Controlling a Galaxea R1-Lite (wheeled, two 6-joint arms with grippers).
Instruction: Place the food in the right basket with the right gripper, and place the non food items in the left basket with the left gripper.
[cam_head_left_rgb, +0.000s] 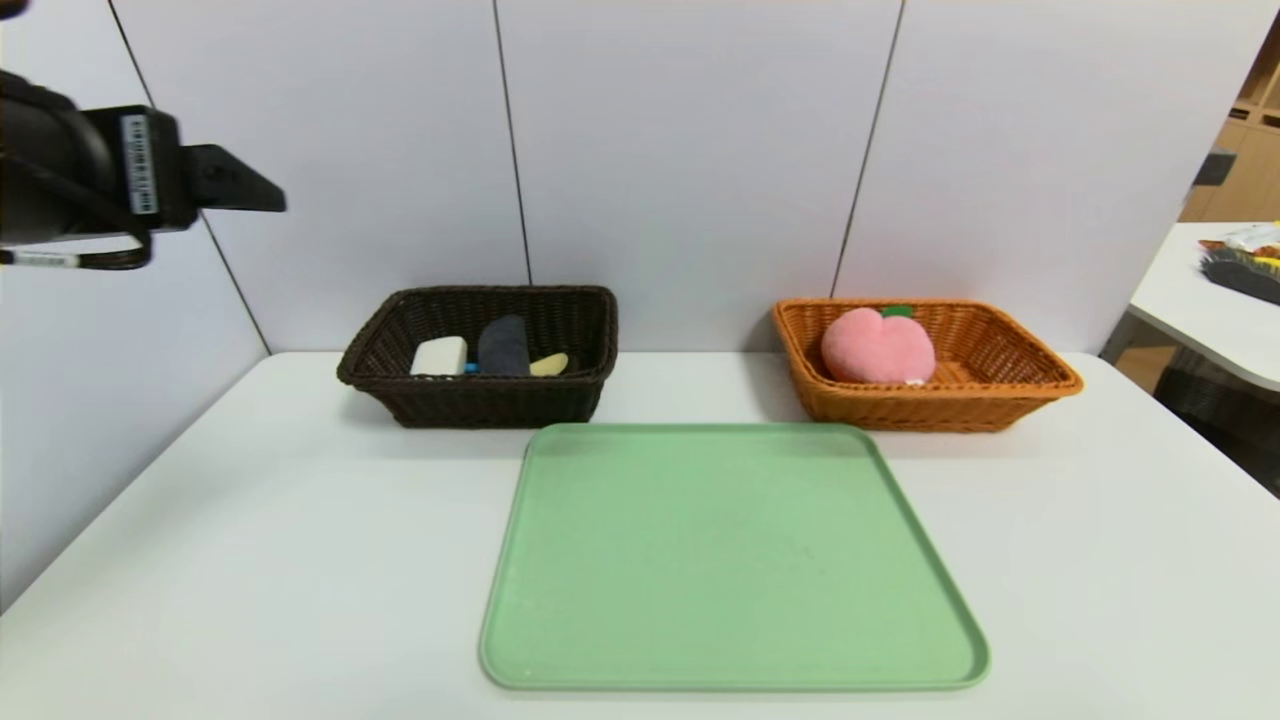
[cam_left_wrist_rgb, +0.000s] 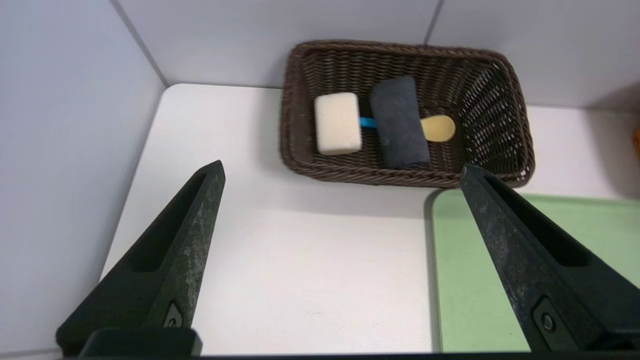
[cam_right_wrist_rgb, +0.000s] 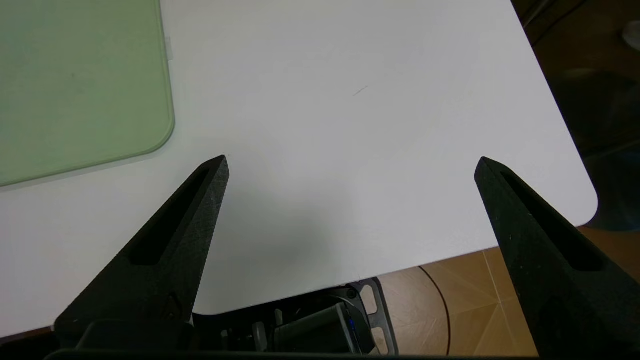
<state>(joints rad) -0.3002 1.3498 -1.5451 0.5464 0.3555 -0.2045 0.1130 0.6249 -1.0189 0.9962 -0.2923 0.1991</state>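
Note:
The dark brown left basket (cam_head_left_rgb: 378, 345) (cam_left_wrist_rgb: 400, 177) holds a white block (cam_head_left_rgb: 439, 356) (cam_left_wrist_rgb: 338, 123), a dark grey pad (cam_head_left_rgb: 503, 346) (cam_left_wrist_rgb: 399, 122) and a blue-handled tool with a yellow end (cam_head_left_rgb: 549, 365) (cam_left_wrist_rgb: 438, 128). A pink plush peach (cam_head_left_rgb: 877, 347) lies in the orange right basket (cam_head_left_rgb: 1040, 375). My left gripper (cam_head_left_rgb: 262, 197) (cam_left_wrist_rgb: 342, 170) hangs high at the far left, open and holding nothing, short of the brown basket. My right gripper (cam_right_wrist_rgb: 352, 161) is open and holds nothing above the table's near right corner; the head view does not show it.
A bare green tray (cam_head_left_rgb: 730, 560) (cam_left_wrist_rgb: 500, 280) (cam_right_wrist_rgb: 75, 85) lies mid-table in front of both baskets. Grey wall panels close the back and left side. A second white table (cam_head_left_rgb: 1215, 300) with objects stands at the far right. The table edge (cam_right_wrist_rgb: 450, 257) is below my right gripper.

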